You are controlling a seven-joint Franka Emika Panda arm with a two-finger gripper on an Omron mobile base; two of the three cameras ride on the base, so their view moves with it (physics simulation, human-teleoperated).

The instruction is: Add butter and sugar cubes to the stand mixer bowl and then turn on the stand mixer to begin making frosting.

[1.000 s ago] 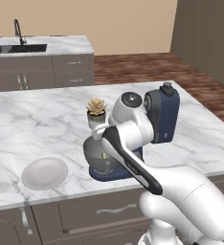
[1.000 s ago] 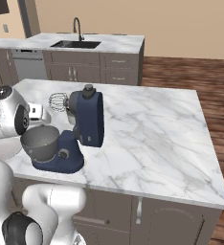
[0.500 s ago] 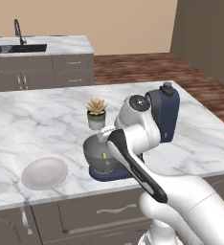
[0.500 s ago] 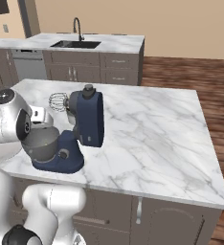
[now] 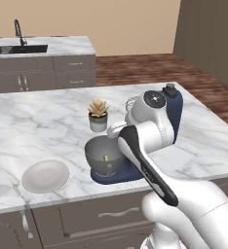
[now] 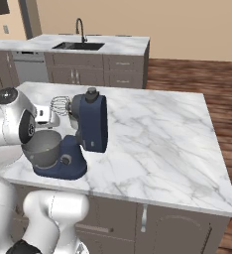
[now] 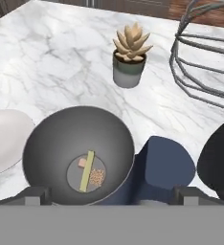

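Grey metal forms the stand mixer bowl, a deep round vessel with a smooth matte interior, seated on the flat base of the stand mixer. On the bowl floor lie the butter, a thin pale yellow-green stick, and the sugar cubes: one tan, grainy cube touches the stick on one side, and a paler, smoother one touches it on the other. From the left base camera, the butter reads as a small pale fleck inside the bowl; the cubes cannot be resolved there. The gripper sits above the bowl rim; its two dark finger tips are widely separated at the bottom of the hand view, jaws apart and empty. The mixer body is glossy navy blue, with a rounded head tilted up, a small round knob on the base and a dark cap on top; the white arm hides much of it in the left base view. The silver wire whisk is an open cage of thin curved wires, cut off by the upper right edge of the hand view. Beside the bowl, a flat white plate rests on the marble counter, white with grey veining. Beyond the bowl stands a small succulent with tan pointed leaves in a grey cylindrical pot. Farther back, a second counter carries a dark sink with a curved faucet. No legible writing appears on any item.
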